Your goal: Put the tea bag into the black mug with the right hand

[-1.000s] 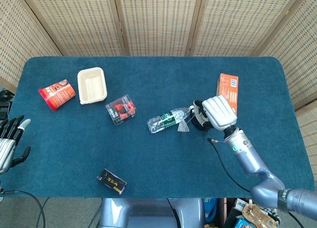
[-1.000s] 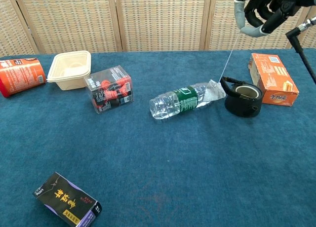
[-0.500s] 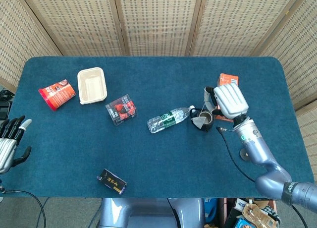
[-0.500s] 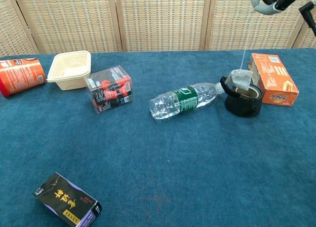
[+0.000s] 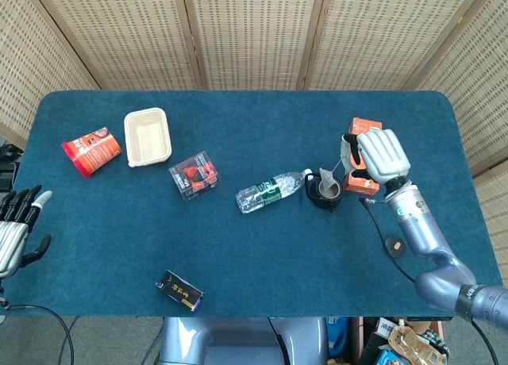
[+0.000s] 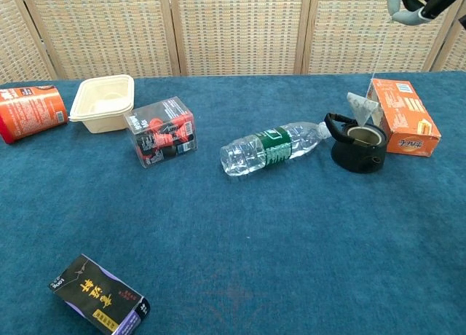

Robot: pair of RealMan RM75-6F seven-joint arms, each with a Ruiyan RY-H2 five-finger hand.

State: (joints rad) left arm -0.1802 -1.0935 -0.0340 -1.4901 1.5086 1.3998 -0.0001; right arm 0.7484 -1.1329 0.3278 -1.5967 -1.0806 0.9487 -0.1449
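Now the fingers [image 6: 408, 0] of the right hand [image 5: 381, 155] are curled in, pinching the top of the string from which the tea bag [image 6: 362, 108] hangs. Over the last second the hand has carried the bag from beside the mouth of the plastic bottle [image 5: 270, 192], across the near rim of the black mug [image 6: 357, 147], to a spot above the mug's far rim, toward the orange box [image 6: 404, 116]. By my judgement the bag now sits slightly past centre and somewhat high, so it wants a small return over the mug and then a lowering before the string is let go.

From the chest camera the bag's height is plain: it hangs clear above the mug's opening, touching nothing. From overhead that height is lost, but the bag [image 5: 328, 177] shows over the mug [image 5: 325, 192], and the back of the hand appears over the box. Only the overhead view shows the left hand [image 5: 17, 226], far from the mug at the table's edge, fingers spread, holding nothing.
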